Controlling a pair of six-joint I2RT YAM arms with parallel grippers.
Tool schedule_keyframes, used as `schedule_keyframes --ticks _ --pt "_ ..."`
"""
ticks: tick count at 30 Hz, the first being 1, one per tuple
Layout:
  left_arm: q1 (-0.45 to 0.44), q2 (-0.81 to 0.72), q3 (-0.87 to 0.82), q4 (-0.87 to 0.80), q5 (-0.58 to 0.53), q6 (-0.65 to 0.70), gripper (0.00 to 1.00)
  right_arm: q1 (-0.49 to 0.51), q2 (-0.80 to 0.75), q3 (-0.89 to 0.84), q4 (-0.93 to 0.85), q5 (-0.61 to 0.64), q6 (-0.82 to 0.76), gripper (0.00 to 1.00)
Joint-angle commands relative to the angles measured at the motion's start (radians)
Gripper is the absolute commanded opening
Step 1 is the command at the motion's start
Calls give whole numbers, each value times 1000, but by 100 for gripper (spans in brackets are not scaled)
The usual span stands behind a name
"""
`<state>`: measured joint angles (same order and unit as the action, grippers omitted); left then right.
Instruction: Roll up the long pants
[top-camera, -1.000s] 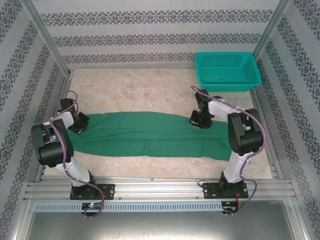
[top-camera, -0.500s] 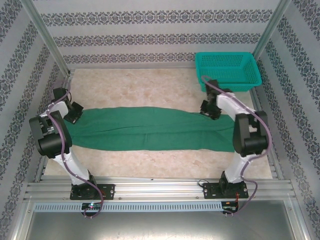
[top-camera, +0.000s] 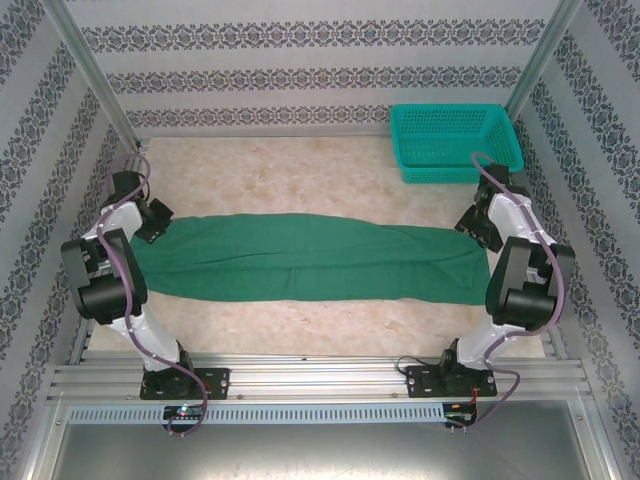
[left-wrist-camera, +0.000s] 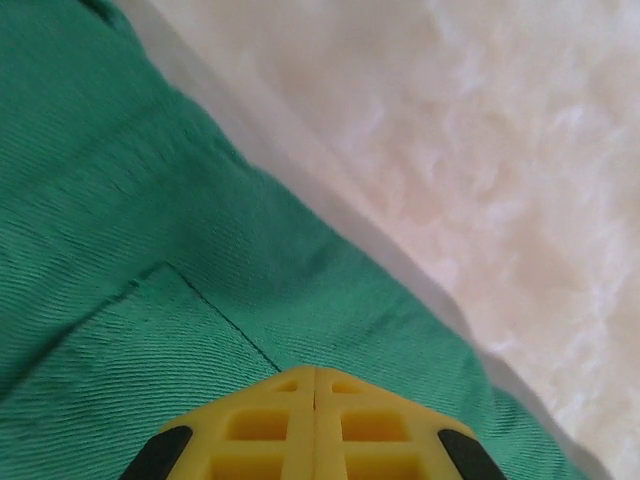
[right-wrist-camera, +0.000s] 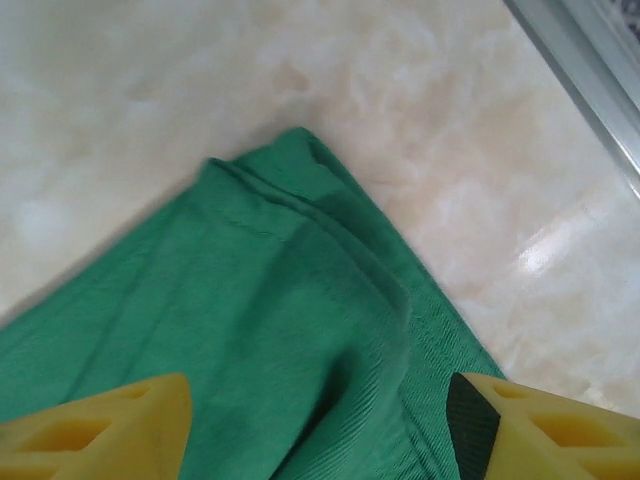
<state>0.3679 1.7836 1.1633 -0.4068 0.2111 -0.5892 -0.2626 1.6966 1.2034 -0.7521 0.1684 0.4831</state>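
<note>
Both ends of the long pants (top-camera: 310, 258) are being flanked by a gripper, and the garment is lying flat as a long green band running left to right across the middle of the marbled beige table (top-camera: 300, 175). The left gripper (top-camera: 150, 220) is sitting at the far edge of the left end. In the left wrist view its yellow fingers (left-wrist-camera: 250, 430) are pressed together with no gap, just over the ribbed cloth beside a stitched seam (left-wrist-camera: 200, 300). Whether any fabric is caught between them cannot be told. The right gripper (top-camera: 478, 222) is hovering at the right end with its fingers (right-wrist-camera: 100, 425) spread wide apart and nothing between them. Below it, a rumpled corner of the cloth is lying on the table. A teal mesh basket (top-camera: 455, 140) is standing in the far right corner, well apart from the pants.
</note>
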Motion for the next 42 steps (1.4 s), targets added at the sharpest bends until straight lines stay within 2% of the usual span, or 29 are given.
schedule_keyframes --ticks 1,6,9,10,11,12,25,30,33,35,36,37,38,39,42 --pt "-34 38 -24 28 29 27 5 -29 20 -4 31 11 -21 69" --pt "-54 56 -22 23 23 43 5 -70 112 36 35 1 -22 64" --pt "-54 70 -9 18 28 46 5 -76 160 44 55 -33 -21 52" --pt "-54 76 -3 16 30 45 5 -77 169 47 57 -34 -17 36" --pt "-54 82 0 13 33 46 5 -78 168 43 69 -39 -14 15" --pt "-53 87 4 13 35 46 5 -77 158 36 85 -42 -9 0" --pt "-54 115 18 17 39 39 1 -71 -189 62 136 -55 21 0" --pt "-54 94 9 7 40 42 1 -39 -346 -79 70 10 0 0" --pt "-54 83 6 -1 34 46 1 -4 -427 -187 -55 -10 -12 0" --pt "-56 86 8 2 36 43 1 17 -444 -225 -156 -38 -16 38" --pt "-55 89 10 5 39 40 1 23 -450 -238 -205 -44 -20 43" --pt "-55 95 14 5 43 39 1 30 -463 -252 -227 -45 -26 56" --pt "-55 102 21 5 46 37 1 28 -484 -270 -237 -47 -33 63" --pt "-55 110 28 5 49 37 1 26 -510 -283 -234 -37 -31 64" --pt "-57 124 42 5 56 33 1 2 -550 -285 -174 -31 -29 75"
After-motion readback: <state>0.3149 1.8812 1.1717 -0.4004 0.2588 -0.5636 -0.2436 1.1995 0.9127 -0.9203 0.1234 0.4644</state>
